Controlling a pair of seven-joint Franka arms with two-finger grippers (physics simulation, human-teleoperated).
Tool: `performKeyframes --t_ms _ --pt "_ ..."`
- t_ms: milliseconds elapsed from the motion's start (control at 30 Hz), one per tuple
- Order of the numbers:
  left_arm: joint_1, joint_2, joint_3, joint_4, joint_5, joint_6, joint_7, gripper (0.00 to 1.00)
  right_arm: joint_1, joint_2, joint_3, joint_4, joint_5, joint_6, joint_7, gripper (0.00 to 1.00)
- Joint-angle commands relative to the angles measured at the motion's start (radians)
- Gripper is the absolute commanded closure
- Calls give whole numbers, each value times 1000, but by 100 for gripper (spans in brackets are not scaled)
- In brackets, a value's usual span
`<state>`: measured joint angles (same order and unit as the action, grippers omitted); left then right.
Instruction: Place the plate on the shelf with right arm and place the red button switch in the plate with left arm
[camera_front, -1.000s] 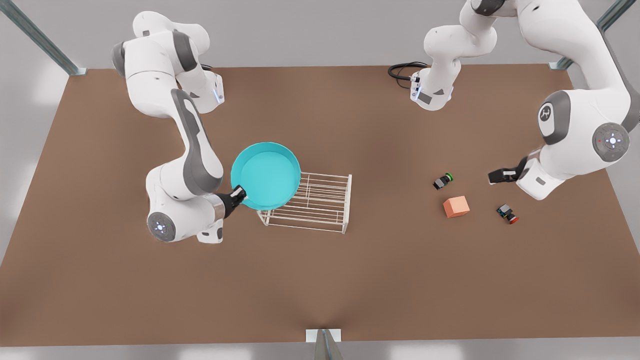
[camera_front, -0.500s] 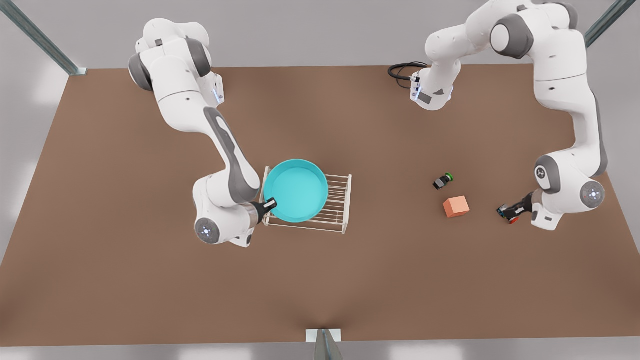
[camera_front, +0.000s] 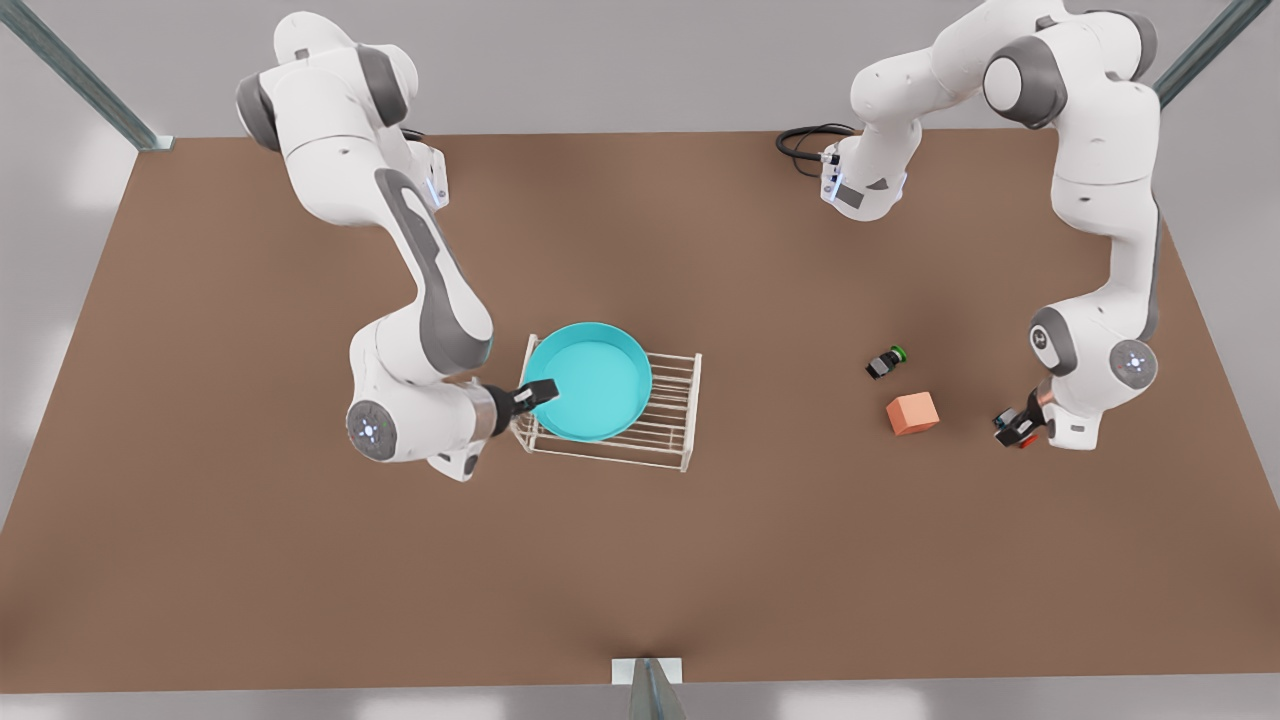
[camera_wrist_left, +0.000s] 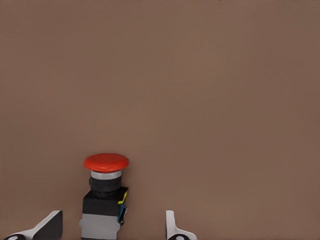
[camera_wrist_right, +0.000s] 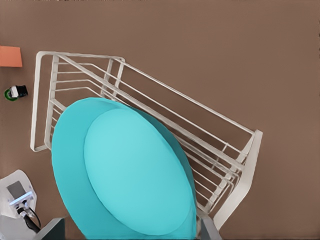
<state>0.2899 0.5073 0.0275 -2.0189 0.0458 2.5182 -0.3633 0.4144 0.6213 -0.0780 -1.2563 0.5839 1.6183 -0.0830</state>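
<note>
Plate: round turquoise plate (camera_front: 587, 380) now rests on the white wire shelf (camera_front: 672, 420); half a second ago it hung higher.
Right gripper (camera_front: 535, 392): opened, released rim.
Left gripper (camera_front: 1018, 427): wide, straddling the red-capped black button switch (camera_wrist_left: 104, 195), far right counter.

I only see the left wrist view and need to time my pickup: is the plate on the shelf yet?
Observer: Yes, the plate lies on top of the shelf.
Operator: Is the right gripper holding it?
Observer: No, its fingers stand apart at the plate's rim.
Operator: Anything near my left gripper?
Observer: An orange cube stands apart from it, on the front view's left; a green switch lies beyond.
</note>
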Motion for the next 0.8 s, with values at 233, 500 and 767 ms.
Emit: performKeyframes --t_ms 233,500,767 --pt "18 37 0 -12 0 62 -100 0 -83 -71 -269 26 -228 -95 31 0" --pt "23 59 0 -9 -9 74 -124 15 -111 -114 -295 38 -473 -120 46 0" --pt "17 14 -1 6 -4 41 -115 49 -115 -114 -292 38 -470 -129 45 0"
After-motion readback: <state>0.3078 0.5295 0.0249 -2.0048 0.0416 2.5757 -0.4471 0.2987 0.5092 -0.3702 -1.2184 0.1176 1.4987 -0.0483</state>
